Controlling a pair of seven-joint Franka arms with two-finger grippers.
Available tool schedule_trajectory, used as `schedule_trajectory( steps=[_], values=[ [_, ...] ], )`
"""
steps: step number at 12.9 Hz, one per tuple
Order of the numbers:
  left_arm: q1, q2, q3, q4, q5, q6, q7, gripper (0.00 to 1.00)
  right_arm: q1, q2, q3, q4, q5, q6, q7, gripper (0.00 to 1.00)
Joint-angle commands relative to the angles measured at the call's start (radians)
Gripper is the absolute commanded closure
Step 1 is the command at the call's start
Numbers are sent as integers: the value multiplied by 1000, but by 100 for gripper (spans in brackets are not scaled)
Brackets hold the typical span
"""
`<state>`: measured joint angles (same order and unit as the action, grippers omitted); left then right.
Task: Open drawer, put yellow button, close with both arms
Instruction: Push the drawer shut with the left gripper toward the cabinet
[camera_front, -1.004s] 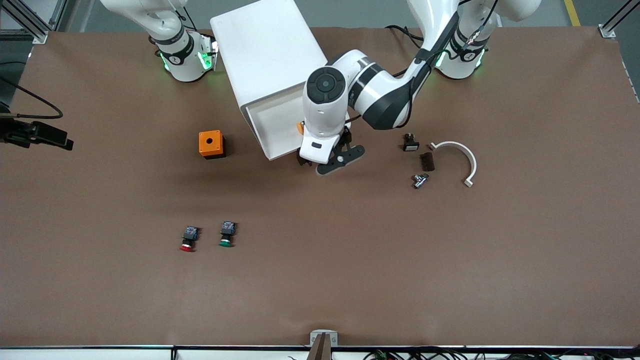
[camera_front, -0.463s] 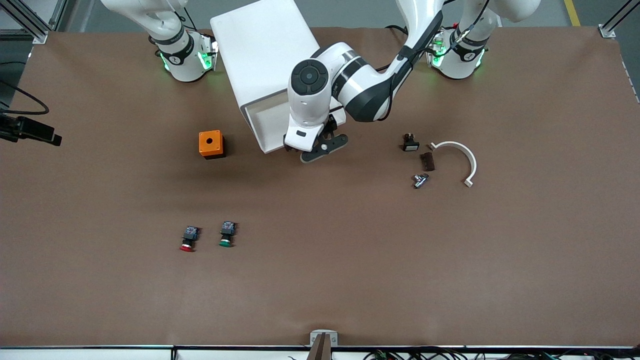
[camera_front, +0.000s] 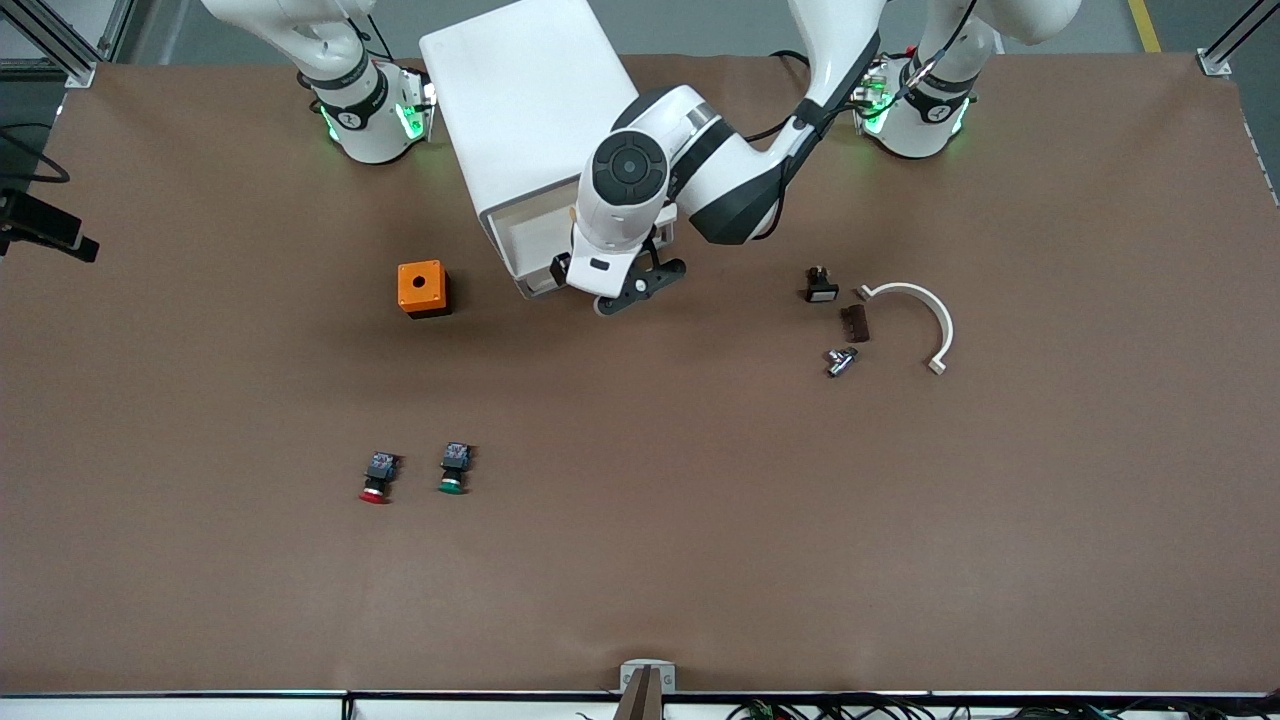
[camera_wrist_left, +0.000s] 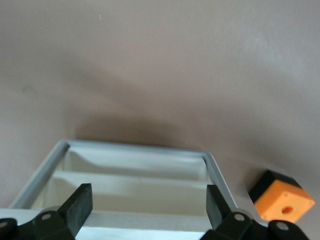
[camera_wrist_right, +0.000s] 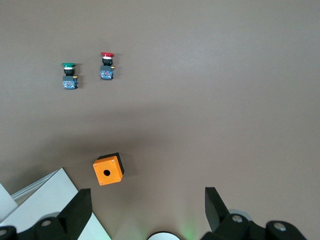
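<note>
My left claw (camera_wrist_left: 147, 205) hangs low over the drawer (camera_front: 527, 243), its fingers (camera_wrist_left: 80, 206) spread wide and gripping nothing. The drawer is pulled partway out of the front of the white cabinet (camera_front: 520, 100), which stands on the bench (camera_front: 700, 550) between my two bases. From my left wrist I look straight down into it: a shallow white tray with a cross wall, its front rim lying just past my fingertips. I cannot see the yellow button in any view; my left arm covers much of the drawer from the front.

My right claw (camera_wrist_right: 147, 210) waits high above the bench near its own base. Its fingers are spread wide too, with nothing between them.

An orange box (camera_front: 421, 288) with a round hole sits just beside the drawer, toward the right arm's end of the bench. Well nearer to the front camera lie a red-capped button (camera_front: 377, 478) and a green-capped button (camera_front: 453, 470), side by side and apart from each other, caps pointing toward that camera.

Toward the left arm's end lies a white curved clip (camera_front: 925, 320). Just beside it are a small black part with a white face (camera_front: 820, 287), a dark flat piece (camera_front: 853, 323) and a small metal fitting (camera_front: 840, 360).
</note>
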<state>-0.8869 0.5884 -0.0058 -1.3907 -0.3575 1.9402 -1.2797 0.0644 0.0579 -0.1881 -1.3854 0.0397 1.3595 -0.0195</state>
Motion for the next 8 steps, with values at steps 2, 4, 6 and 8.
schedule_trajectory(
  steps=[2, 4, 6, 8],
  values=[
    [-20, 7, 1, -2, -96, 13, -18, 0, 11, -78, 21, -92, -20, 35, -13, 0],
    [-29, 10, 1, -13, -130, 11, -18, 0, 31, -82, 22, -93, -34, 33, -14, 0],
    [-36, 10, 1, -25, -176, 11, -18, 0, 47, -98, 22, -103, -40, 33, -14, 0],
    [-38, 10, 1, -39, -233, 11, -18, 0, 49, -125, 22, -136, -41, 46, -14, 0]
  ],
)
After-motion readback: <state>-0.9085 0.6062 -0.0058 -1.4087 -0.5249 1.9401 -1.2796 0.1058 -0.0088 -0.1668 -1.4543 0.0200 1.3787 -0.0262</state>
